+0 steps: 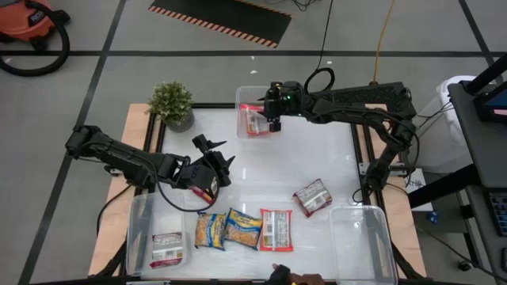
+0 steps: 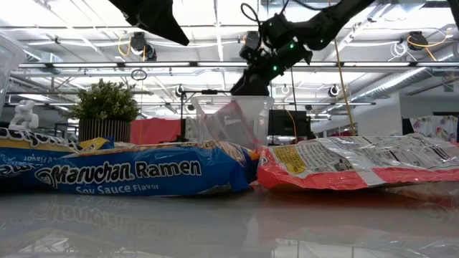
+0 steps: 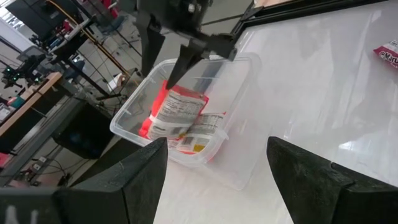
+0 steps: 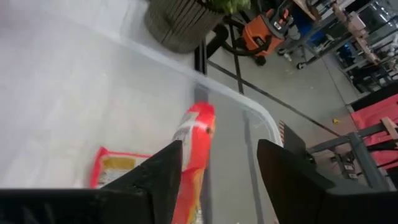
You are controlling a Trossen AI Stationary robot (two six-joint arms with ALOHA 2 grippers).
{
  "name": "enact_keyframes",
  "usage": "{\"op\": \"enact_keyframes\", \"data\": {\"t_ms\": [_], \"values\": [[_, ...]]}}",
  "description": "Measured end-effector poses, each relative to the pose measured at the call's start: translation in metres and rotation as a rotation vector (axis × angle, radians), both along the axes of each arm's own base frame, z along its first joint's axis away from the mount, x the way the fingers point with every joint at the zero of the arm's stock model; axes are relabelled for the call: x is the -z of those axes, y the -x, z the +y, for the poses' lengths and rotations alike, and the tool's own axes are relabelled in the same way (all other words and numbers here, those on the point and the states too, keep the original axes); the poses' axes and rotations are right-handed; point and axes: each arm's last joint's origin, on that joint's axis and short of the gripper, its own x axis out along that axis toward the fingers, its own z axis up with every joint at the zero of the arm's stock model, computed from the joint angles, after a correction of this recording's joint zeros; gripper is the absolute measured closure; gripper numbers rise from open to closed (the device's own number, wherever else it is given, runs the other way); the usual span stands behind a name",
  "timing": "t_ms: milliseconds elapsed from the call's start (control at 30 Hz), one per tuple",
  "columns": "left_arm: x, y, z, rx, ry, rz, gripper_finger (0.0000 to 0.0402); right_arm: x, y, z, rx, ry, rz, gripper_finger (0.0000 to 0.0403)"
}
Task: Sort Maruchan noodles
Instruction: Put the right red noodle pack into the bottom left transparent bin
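My right gripper hung over the far bin, its fingers apart, with a red packet just under them, leaning on another red packet lying flat in that bin. I think it had just let go, but I could not be sure. So two red ones were sorted there. One more packet lay in the near left bin. The near right bin had nothing in it. My left gripper waited open over the middle of the table, holding nothing. Five packets were left out: two yellow-blue ones, a red-and-white one, another off to the right, and a reddish one under my left gripper.
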Motion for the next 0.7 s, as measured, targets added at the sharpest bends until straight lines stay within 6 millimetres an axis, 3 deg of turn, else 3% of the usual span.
{"op": "enact_keyframes", "data": {"t_ms": [333, 700], "values": [[0.0, 0.001, -0.005, 0.025, -0.009, 0.008, 0.0121, -0.04, 0.026, 0.045, 0.037, -0.231, -0.001, 0.0207], [0.0, 0.003, -0.016, 0.063, -0.003, -0.002, 0.0121, -0.074, 0.084, 0.124, 0.089, -0.575, 0.168, 0.0207]]}}
